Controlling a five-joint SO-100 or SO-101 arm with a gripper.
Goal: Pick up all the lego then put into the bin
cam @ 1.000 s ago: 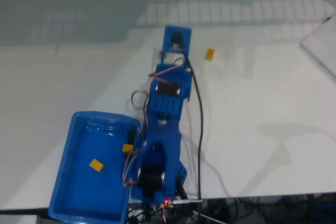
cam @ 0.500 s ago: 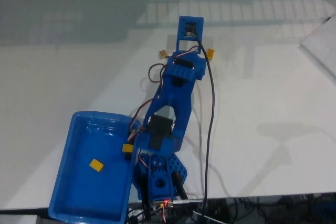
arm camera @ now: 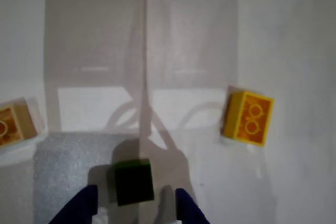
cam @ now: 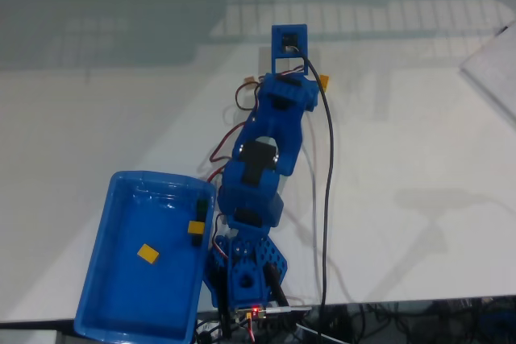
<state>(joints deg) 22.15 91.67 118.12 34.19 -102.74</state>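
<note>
In the wrist view a dark green lego (arm camera: 134, 182) lies on the white table between my two blue fingertips (arm camera: 186, 211). My gripper (arm camera: 135, 211) is open, with a gap on each side of the brick. A yellow lego (arm camera: 248, 117) lies to the right and a tan lego (arm camera: 14, 124) at the left edge. In the fixed view my blue arm (cam: 266, 142) stretches away from the blue bin (cam: 105, 279); the yellow lego (cam: 323, 81) and the tan lego (cam: 251, 81) flank its wrist. Inside the bin lie two yellow lego (cam: 147, 253) (cam: 196, 227).
A speckled grey patch (arm camera: 68, 171) lies on the table under the left finger. A black cable (cam: 326, 199) hangs from the wrist to the base. A pale flat object (cam: 493, 70) sits at the right edge. The table's front edge runs along the bottom.
My arm was already stretched out over the table; my gripper has moved slightly to the right and come down. The wrist now sits between the tan and yellow bricks.
</note>
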